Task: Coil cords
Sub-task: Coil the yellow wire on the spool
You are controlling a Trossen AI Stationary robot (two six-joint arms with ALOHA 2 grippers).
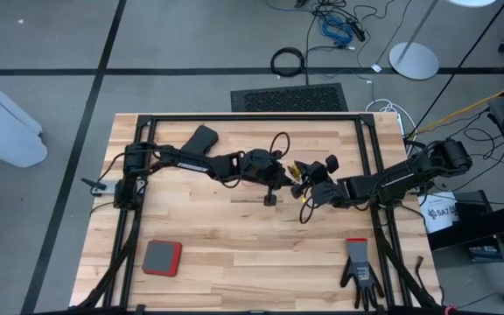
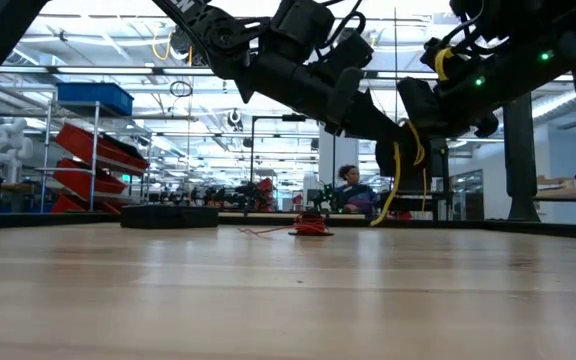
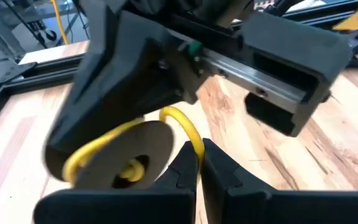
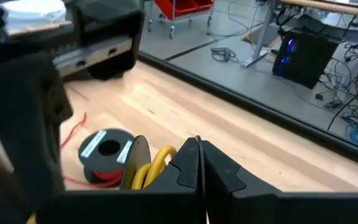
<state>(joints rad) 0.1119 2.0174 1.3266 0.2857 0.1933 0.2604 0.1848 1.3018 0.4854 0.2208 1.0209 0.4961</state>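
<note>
Yellow cord point(image 3: 180, 122) – partly hidden behind shut left gripper point(image 3: 201, 163).

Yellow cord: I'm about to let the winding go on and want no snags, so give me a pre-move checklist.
1. Yellow cord on its reel, held up between both arms: ok.
2. Left gripper jaws shut at the yellow cord: ok.
3. Right gripper jaws shut beside the reel: ok.
4. Loose yellow end hanging clear of the table: ok.
5. Red cord's reel resting on the table, apart from the yellow one: ok.
6. Yellow cord free of the arms' own cables: cannot tell.
</note>
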